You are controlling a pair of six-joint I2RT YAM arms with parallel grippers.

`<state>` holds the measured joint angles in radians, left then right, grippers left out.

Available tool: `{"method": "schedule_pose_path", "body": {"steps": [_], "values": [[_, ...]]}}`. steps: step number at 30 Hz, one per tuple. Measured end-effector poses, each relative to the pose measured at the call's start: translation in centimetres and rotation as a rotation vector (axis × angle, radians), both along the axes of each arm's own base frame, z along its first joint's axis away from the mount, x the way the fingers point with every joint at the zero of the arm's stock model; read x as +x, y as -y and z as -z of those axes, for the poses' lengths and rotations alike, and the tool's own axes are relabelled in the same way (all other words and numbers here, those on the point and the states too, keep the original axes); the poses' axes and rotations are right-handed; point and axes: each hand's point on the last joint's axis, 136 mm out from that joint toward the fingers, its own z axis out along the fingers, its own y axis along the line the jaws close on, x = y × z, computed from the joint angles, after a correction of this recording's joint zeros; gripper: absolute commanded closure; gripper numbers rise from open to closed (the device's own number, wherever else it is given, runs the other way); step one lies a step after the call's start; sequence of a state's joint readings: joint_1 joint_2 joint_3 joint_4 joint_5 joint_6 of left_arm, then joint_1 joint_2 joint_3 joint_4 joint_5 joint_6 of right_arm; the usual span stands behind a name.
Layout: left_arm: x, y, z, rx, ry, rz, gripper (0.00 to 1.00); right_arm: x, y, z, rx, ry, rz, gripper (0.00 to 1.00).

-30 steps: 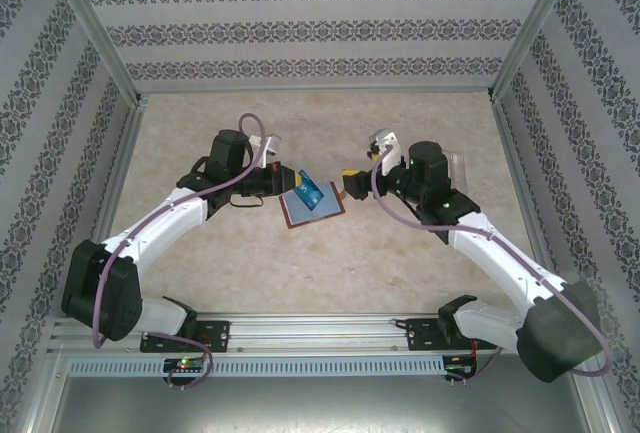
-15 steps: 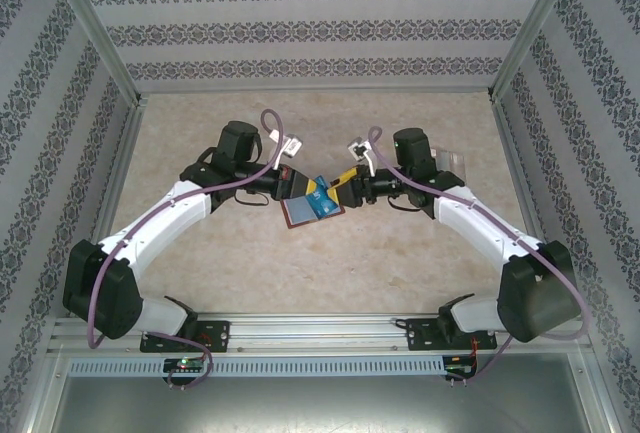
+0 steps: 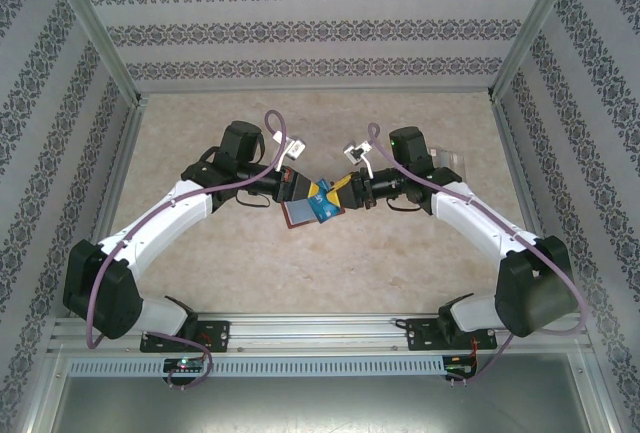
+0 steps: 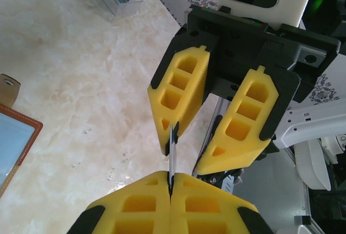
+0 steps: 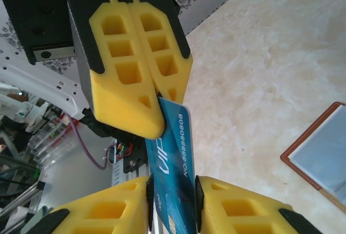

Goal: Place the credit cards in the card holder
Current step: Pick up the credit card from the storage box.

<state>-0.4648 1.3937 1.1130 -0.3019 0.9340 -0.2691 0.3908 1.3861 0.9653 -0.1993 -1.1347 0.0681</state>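
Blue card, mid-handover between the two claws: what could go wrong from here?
1. The blue card lies against one finger of the right claw, whose jaws stand apart. Closing off-centre could bend or twist it, since the left claw is shut on its other end.
2. It hangs above the table by the open card holder. If it slips during the swap, it would likely fall outside the holder.

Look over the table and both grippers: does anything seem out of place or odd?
Nothing spilled or damaged. One oddity: the blue card is off the table, pinched in the left gripper, with the right gripper open around it.
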Motion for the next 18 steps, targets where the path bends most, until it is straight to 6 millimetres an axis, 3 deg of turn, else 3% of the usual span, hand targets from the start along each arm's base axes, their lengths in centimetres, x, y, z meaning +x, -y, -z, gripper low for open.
{"method": "schedule_pose_path", "body": {"steps": [3, 8, 10, 14, 18], "values": [[0.1, -0.1, 0.1, 0.007, 0.003, -0.01, 1.0, -0.2, 0.0, 0.2, 0.0, -0.008, -0.013, 0.73], [0.1, -0.1, 0.2, 0.011, 0.0, -0.012, 1.0, -0.2, 0.0, 0.8, -0.008, -0.025, -0.024, 1.0], [0.1, -0.2, 0.4, 0.018, -0.008, -0.016, 0.98, -0.3, 0.0, 0.9, -0.01, -0.036, -0.028, 1.0], [0.4, -0.3, 0.5, 0.027, -0.001, -0.03, 0.56, -0.3, -0.1, 0.8, -0.009, -0.039, -0.033, 1.0], [1.7, -1.0, 1.3, 0.078, 0.004, -0.116, 0.4, 0.0, -0.2, 1.1, -0.028, -0.035, -0.015, 1.0]]}}
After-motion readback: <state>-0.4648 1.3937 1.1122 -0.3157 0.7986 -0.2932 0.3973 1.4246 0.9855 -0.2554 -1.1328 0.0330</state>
